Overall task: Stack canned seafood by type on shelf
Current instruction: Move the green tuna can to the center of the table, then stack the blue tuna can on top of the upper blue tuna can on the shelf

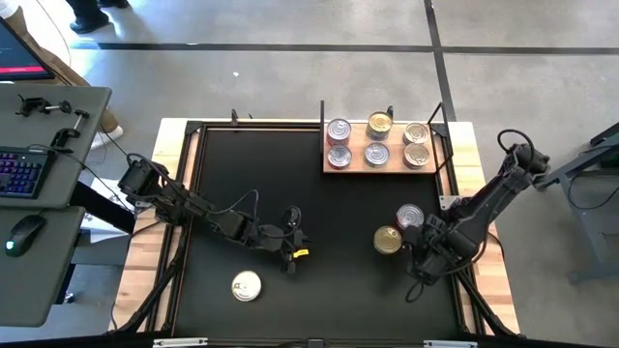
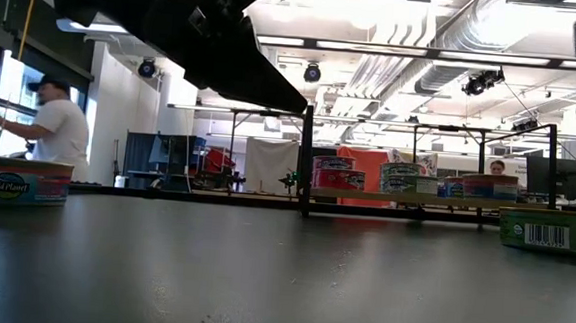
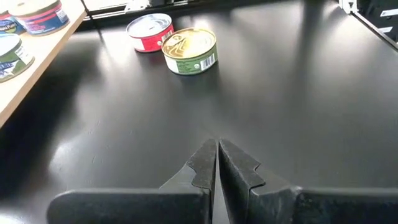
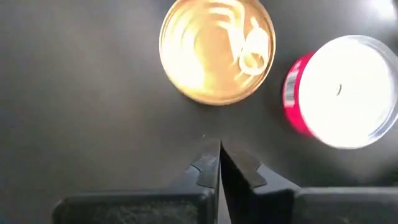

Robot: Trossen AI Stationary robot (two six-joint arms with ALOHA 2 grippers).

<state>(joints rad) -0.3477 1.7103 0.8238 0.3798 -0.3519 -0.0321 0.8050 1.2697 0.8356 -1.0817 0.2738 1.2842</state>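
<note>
The wooden shelf (image 1: 377, 159) at the mat's far right bears several cans (image 1: 377, 153) resting on their bases, silver and gold lidded. On the black mat, right of middle, stand a gold-lidded can with green sides (image 1: 388, 240) (image 4: 217, 50) and a silver-lidded can with red sides (image 1: 409, 215) (image 4: 339, 90). A third, silver-lidded can (image 1: 247, 285) stands near the front left. My right gripper (image 4: 219, 149) (image 1: 418, 263) is shut, pointing down at bare mat just near of the gold can. My left gripper (image 3: 216, 146) (image 1: 290, 257) is shut, above the mat's middle, holding nothing.
Thin black posts (image 1: 322, 121) rise at the shelf's edges. The black mat (image 1: 290, 184) is bare between the left arm and the gold can. A desk with a keyboard (image 1: 24, 169) stands left of the table. In the low view, people (image 2: 54, 132) show in the room beyond.
</note>
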